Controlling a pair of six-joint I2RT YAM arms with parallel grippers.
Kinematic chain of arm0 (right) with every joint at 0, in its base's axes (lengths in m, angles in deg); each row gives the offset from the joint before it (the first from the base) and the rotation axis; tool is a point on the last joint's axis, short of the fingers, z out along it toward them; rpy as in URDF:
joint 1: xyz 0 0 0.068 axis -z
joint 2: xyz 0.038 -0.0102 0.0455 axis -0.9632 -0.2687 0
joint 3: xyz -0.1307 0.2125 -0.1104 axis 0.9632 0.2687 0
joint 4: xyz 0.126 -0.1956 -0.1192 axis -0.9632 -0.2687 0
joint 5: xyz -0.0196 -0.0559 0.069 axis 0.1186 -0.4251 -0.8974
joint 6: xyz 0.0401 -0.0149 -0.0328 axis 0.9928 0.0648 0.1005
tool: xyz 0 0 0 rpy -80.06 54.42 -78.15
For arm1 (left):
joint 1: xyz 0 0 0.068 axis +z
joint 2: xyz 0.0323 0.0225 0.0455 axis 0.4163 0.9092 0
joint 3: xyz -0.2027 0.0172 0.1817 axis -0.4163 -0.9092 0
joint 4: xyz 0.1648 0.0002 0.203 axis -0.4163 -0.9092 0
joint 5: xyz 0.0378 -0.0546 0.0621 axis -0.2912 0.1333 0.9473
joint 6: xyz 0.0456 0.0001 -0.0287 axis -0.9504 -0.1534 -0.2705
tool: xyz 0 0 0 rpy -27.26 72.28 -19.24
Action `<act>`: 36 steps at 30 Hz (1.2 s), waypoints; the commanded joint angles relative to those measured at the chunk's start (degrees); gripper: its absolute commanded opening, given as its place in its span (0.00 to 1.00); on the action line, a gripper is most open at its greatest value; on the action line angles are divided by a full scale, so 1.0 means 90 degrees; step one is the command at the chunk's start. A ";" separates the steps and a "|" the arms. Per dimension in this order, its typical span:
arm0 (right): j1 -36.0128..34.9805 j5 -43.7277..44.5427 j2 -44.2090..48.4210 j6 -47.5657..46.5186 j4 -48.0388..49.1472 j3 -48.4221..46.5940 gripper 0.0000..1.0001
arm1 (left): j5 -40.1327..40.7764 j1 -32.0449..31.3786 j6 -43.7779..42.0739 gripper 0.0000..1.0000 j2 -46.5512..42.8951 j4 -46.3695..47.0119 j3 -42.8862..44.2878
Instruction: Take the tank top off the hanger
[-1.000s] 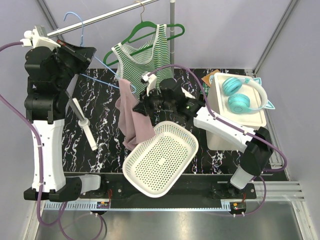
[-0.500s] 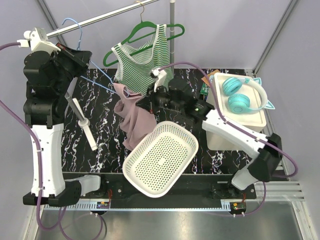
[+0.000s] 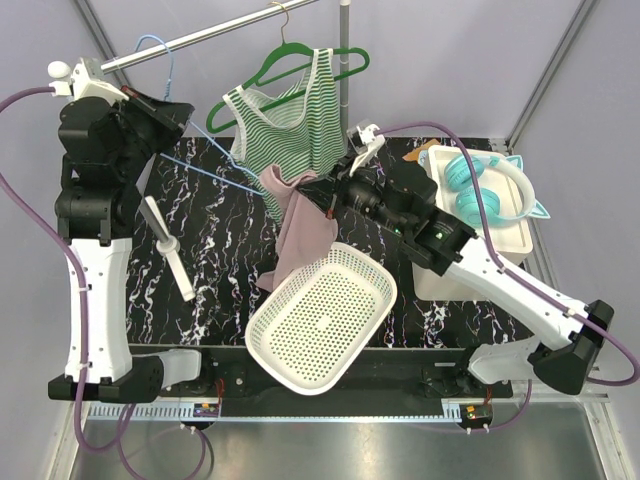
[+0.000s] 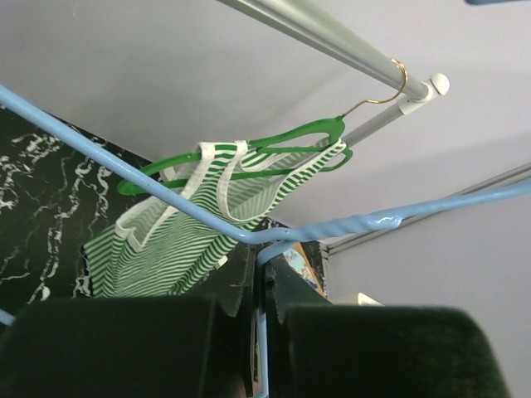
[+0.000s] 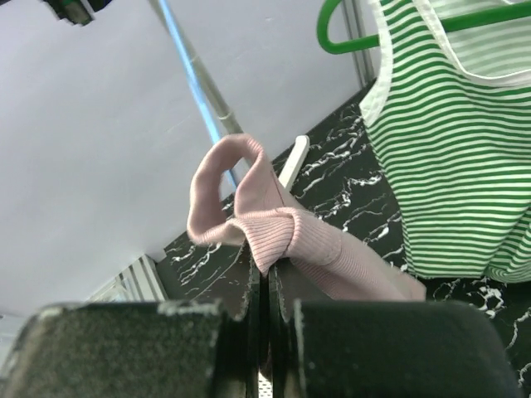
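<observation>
Left gripper (image 3: 180, 108) clamped shut on blue hanger (image 3: 215, 150). Right gripper (image 3: 323, 203) pinched shut on pink top (image 3: 303, 232) at the hanger's 4 o'clock end. Mostly off; can't tell if the last strap is free.

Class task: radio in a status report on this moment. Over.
Left gripper shut on blue hanger. Right gripper shut on pink tank top, strap near hanger end. In the way: striped top close by.

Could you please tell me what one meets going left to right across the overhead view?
A white stick → pink tank top → teal headphones. The striped top and the basket overlap the pink one, so I left them out.
</observation>
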 commanded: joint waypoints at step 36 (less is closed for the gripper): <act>0.0226 -0.1776 -0.0888 -0.0157 -0.1891 -0.6979 0.00 | -0.2758 0.1318 0.4283 0.00 0.1044 0.1853 -0.0009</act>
